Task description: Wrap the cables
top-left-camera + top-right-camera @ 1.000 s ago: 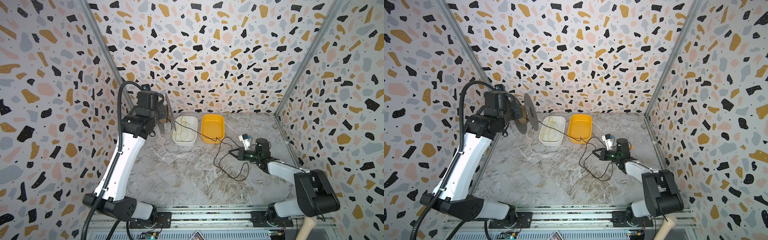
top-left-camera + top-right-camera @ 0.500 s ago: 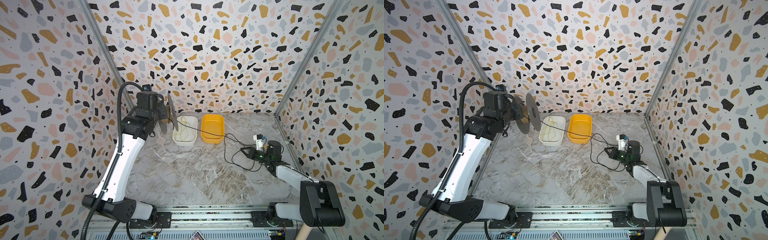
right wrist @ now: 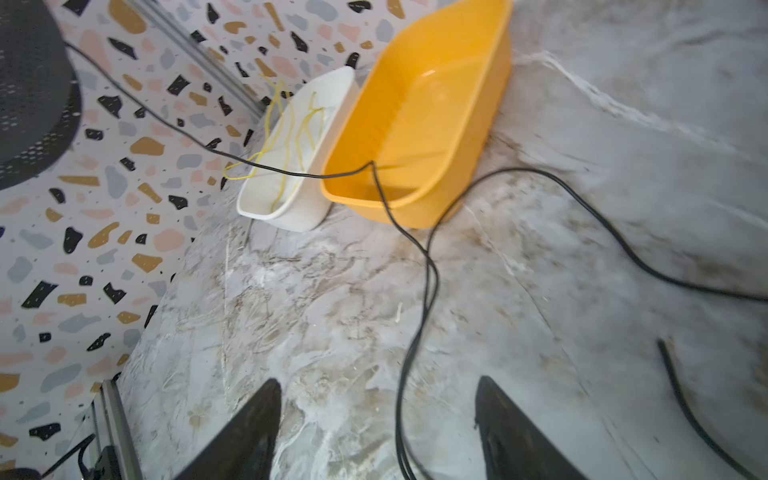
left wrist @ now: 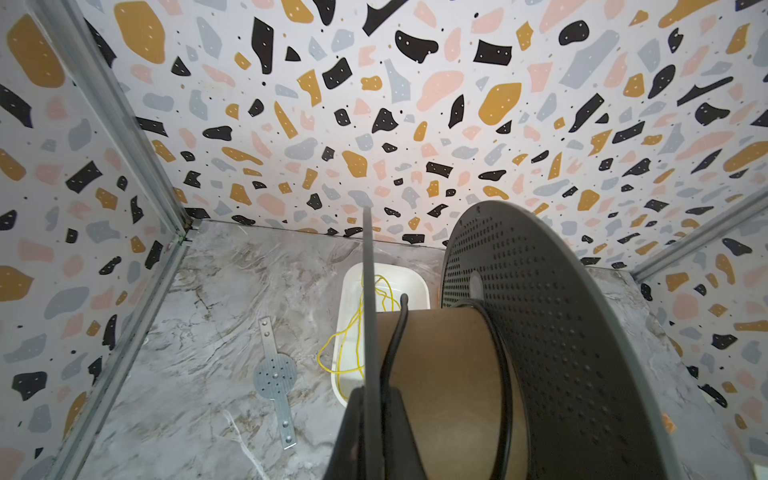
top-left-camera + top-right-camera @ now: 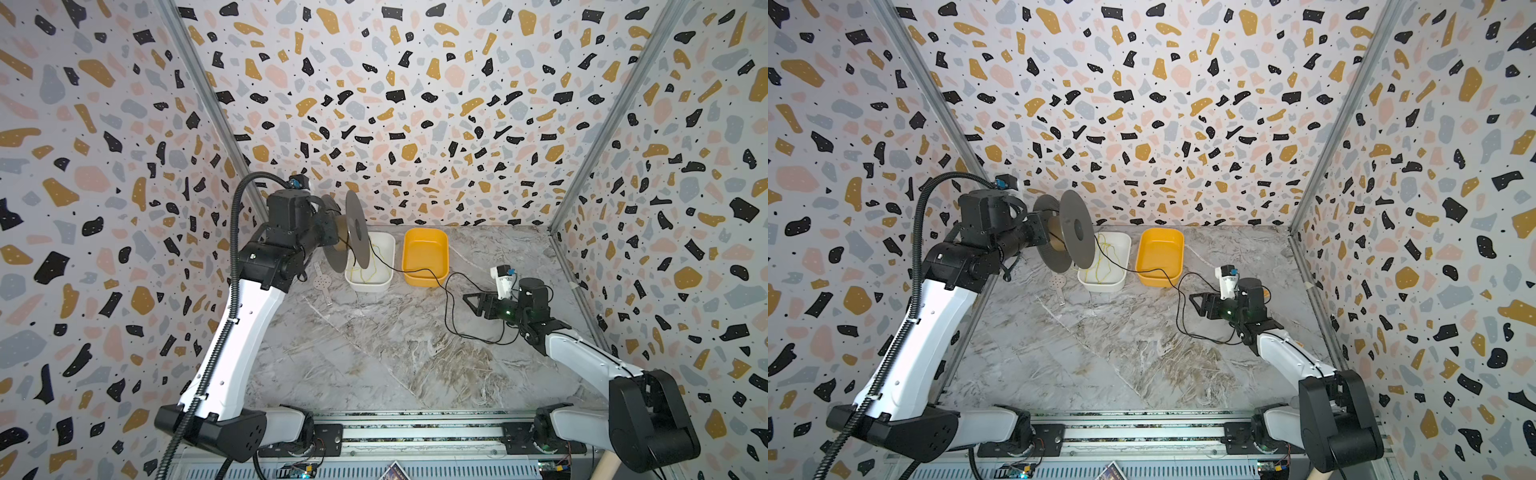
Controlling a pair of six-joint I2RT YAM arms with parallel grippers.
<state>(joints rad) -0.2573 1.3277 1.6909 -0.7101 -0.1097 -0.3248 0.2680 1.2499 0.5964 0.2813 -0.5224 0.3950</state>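
Black cable (image 3: pixel 428 291) slack betw. wide-open R fingers (image 3: pixel 253 424) (L fingers (image 4: pixel 349 440) tight on grey spool (image 4: pixel 440 374))

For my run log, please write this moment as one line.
left pincer: shut on spool | right pincer: open | black cable: runs from spool, slack on table

A white tub (image 5: pixel 368 285) and a yellow tub (image 5: pixel 424 279) stood just beside each other at the back of the marble table (image 5: pixel 374 357), near the speckled wall (image 5: pixel 415 104). A thin yellow cord (image 4: pixel 340 337) lay loose in the white tub, one loop hanging over its rim. A perforated metal bracket (image 4: pixel 275 376) lay flat nearby, apart from the white tub.
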